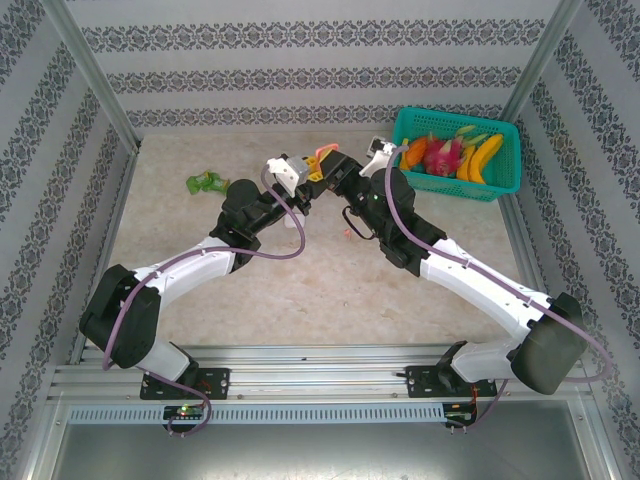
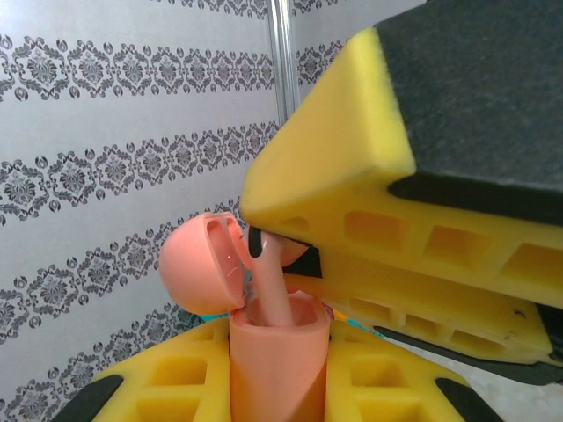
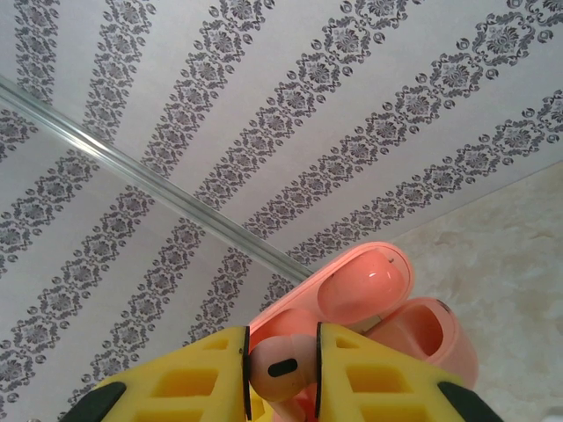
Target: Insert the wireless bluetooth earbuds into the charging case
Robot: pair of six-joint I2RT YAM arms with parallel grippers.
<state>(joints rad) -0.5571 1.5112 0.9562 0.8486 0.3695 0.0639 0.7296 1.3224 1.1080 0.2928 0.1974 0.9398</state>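
Note:
My left gripper [image 2: 280, 374] is shut on the body of a pink charging case [image 2: 280, 352], held upright with its lid [image 2: 201, 264] hinged open to the left. A pink earbud [image 2: 274, 286] stands with its stem down inside the case mouth. Its head is pinched between the yellow fingers [image 2: 352, 176] of my right gripper [image 3: 281, 362], which is shut on the earbud [image 3: 283, 365]. In the right wrist view the open case [image 3: 431, 338] and its lid [image 3: 365, 286] lie just beyond the fingertips. From above, both grippers meet over the table's far middle, left gripper [image 1: 300, 175] and right gripper [image 1: 335, 172].
A teal basket [image 1: 455, 190] of toy fruit stands at the back right. A small green object [image 1: 207, 182] lies at the back left. Patterned walls close in the table on three sides.

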